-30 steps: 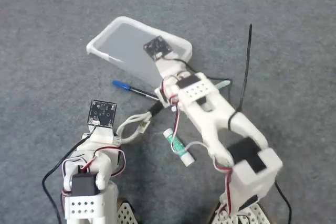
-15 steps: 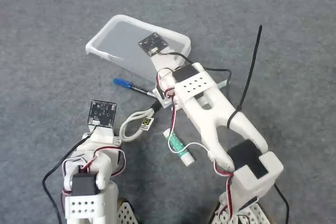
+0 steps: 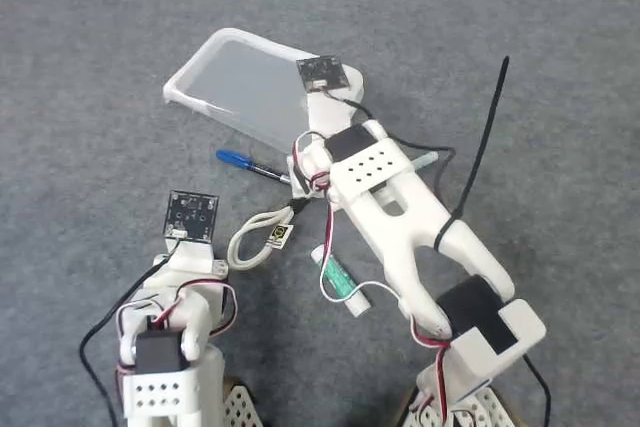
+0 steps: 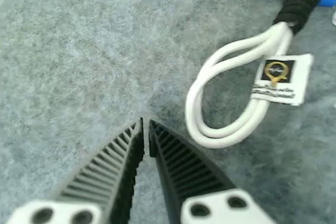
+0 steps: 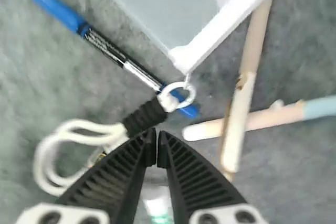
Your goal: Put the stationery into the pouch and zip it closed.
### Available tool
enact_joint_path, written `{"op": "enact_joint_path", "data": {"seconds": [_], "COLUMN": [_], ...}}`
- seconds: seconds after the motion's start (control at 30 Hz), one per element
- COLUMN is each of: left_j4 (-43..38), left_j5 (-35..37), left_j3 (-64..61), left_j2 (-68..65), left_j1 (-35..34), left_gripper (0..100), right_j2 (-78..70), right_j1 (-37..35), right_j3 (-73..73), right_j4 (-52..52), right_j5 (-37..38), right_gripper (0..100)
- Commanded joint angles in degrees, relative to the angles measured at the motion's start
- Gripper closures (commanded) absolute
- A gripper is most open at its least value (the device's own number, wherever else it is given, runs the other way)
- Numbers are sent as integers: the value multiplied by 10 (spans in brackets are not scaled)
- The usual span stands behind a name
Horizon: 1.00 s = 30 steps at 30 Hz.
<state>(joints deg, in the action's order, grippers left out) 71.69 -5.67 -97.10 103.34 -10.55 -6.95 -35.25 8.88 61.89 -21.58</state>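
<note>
A translucent pouch (image 3: 240,82) with a white rim lies at the far middle of the grey mat. A blue pen (image 3: 245,165) lies just in front of it. My right gripper (image 5: 156,134) is shut, its tips just over the black wrap (image 5: 144,117) of the white cord, beside the pouch's zip ring (image 5: 176,96). Nothing shows between its fingers. Two pale pencils (image 5: 245,95) cross beside the pouch's corner. My left gripper (image 4: 146,125) is shut and empty, low over the mat next to the white cord loop (image 4: 223,100) with its tag (image 4: 278,77). A green-and-white glue stick (image 3: 340,282) lies nearer the arm bases.
The right arm (image 3: 400,217) stretches across the middle and covers the pencils and part of the pen. A black cable (image 3: 480,147) rises at its right side. Bare grey mat lies at the left and the far right.
The right arm's wrist has swung, its camera moving toward the pouch's right corner. The left arm has barely shifted. Pen, cord and glue stick stay in place.
</note>
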Motion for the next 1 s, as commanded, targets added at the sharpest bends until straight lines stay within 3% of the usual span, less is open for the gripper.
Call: {"op": "enact_joint_path", "data": {"seconds": [0.0, 0.17, 0.27, 0.47, 0.97], "left_j4": [-6, -6, -6, -6, -6], "left_j5": [-2, -2, -2, -2, -2], "left_j3": [15, 15, 15, 15, 15], "left_j2": [12, 12, 12, 12, 12], "left_j1": [-11, -11, -11, -11, -11], "left_gripper": [987, 987, 987, 987, 987], "right_j2": [39, 38, 29, -33, -161], "right_j1": [-16, -30, -46, -66, -62], "right_j3": [-33, -33, -33, -40, -110], "right_j4": [-9, -9, -9, -15, -41], "right_j5": [-55, -60, -101, -164, -164], "right_gripper": [981, 980, 972, 825, 823]}}
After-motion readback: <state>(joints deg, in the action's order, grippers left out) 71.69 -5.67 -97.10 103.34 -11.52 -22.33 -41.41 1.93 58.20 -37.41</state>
